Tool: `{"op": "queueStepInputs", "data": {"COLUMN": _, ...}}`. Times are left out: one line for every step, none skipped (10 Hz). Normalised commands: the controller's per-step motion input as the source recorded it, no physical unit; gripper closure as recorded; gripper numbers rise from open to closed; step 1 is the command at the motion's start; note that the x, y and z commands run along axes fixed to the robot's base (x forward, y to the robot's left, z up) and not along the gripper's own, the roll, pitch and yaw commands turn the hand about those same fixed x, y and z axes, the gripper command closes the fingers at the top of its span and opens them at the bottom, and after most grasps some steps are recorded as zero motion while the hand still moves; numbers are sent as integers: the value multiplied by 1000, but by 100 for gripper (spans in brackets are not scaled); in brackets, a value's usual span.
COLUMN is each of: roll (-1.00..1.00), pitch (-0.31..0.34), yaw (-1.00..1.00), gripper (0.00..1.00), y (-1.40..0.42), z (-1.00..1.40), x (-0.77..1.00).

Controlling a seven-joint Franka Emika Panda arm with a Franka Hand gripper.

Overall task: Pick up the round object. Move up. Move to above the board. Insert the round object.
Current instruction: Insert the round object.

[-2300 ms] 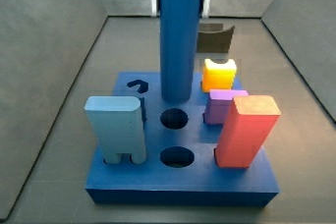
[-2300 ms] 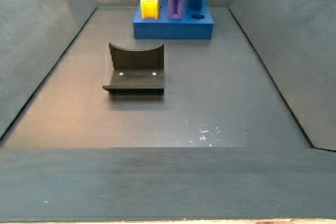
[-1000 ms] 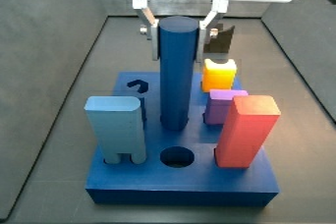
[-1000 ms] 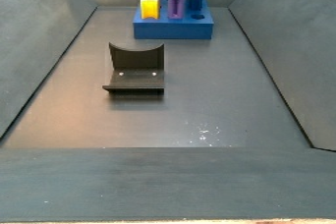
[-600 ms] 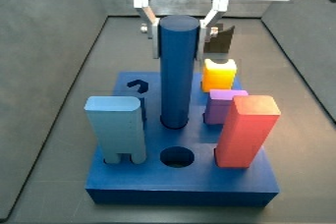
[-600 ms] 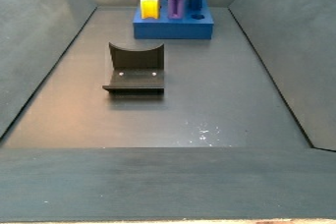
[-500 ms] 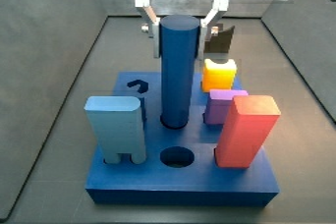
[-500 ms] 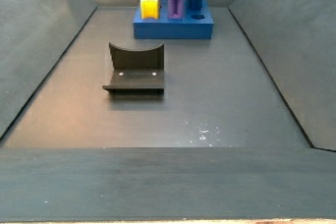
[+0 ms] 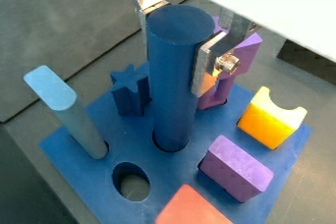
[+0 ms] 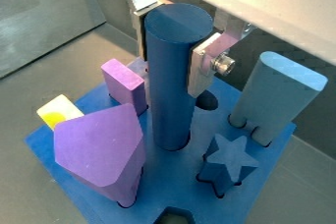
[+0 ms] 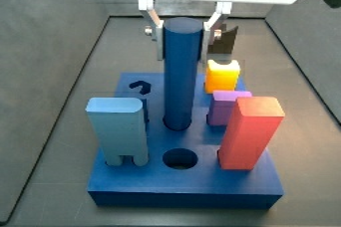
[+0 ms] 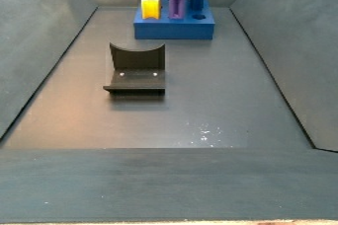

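The round object, a tall blue cylinder (image 11: 180, 77), stands upright with its lower end in the middle round hole of the blue board (image 11: 186, 186). It also shows in both wrist views (image 9: 178, 90) (image 10: 168, 90). My gripper (image 11: 182, 34) is above the board, shut on the cylinder's top; in both wrist views (image 9: 178, 41) (image 10: 174, 41) the silver fingers (image 9: 210, 63) press on its two sides. The board shows far off in a side view (image 12: 175, 30), where the gripper is not in view.
On the board stand a light-blue block (image 11: 118, 126), a red block (image 11: 250, 131), a yellow piece (image 11: 222, 75), a purple peg (image 11: 229, 107) and a purple triangular peg (image 10: 102, 149). One round hole (image 11: 176, 157) is open. The fixture (image 12: 136, 69) stands mid-floor between sloping grey walls.
The cylinder came down from above the board until its lower end sat in the middle hole. Over the last second the gripper has moved slightly down.
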Motion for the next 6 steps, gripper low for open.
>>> {"op": "queueStepInputs", "data": {"roll": 96, "pitch": 0, "yaw": 0, "gripper": 100, "y": 0, "z": -369, "x": 89}}
{"op": "queueStepInputs", "data": {"roll": 104, "pitch": -1, "yaw": 0, "gripper": 100, "y": 0, "z": -491, "x": 51}}
{"op": "queueStepInputs", "data": {"roll": 117, "pitch": 0, "yaw": 0, "gripper": 100, "y": -23, "z": -471, "x": 31}}
{"op": "queueStepInputs", "data": {"roll": 136, "pitch": 0, "yaw": 0, "gripper": 100, "y": -117, "z": -354, "x": 89}}
{"op": "queueStepInputs", "data": {"roll": 116, "pitch": 0, "yaw": 0, "gripper": 100, "y": -123, "z": -286, "x": 129}}
{"op": "queueStepInputs", "data": {"roll": 107, "pitch": 0, "yaw": 0, "gripper": 100, "y": -97, "z": -311, "x": 129}}
